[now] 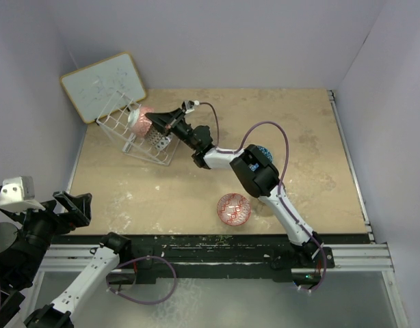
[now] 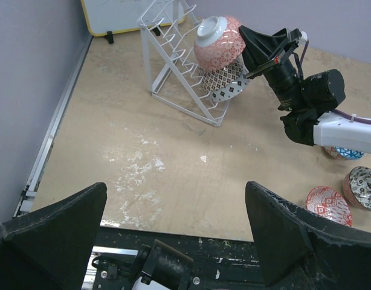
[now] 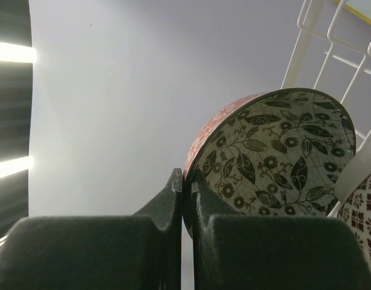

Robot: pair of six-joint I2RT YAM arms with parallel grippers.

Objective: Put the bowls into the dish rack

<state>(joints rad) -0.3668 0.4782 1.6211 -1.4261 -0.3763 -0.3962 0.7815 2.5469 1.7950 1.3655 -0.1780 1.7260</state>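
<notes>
Our right tool (image 1: 154, 120) pinches the pink bowl (image 2: 217, 43) by its rim, at the rack (image 2: 172, 63). A grey bowl (image 2: 229, 84) sits racked just under it. Behind the tool, red bowl (image 1: 234, 208), blue bowl (image 1: 265, 151) and dark bowl (image 2: 364, 187) wait on the surface (image 1: 312, 123). Our left tool (image 2: 176, 193) is open, holding nothing.

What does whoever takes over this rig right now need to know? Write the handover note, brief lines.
Left end effector: open, empty, parked by the near left corner of the table.
Right end effector: shut on the rim of the pink bowl, holding it at the dish rack, just above the grey patterned bowl.
Done: grey patterned bowl sits in the rack.
Left: release the pink bowl into the rack, then load the red bowl, blue bowl and black-and-white bowl from the table.
</notes>
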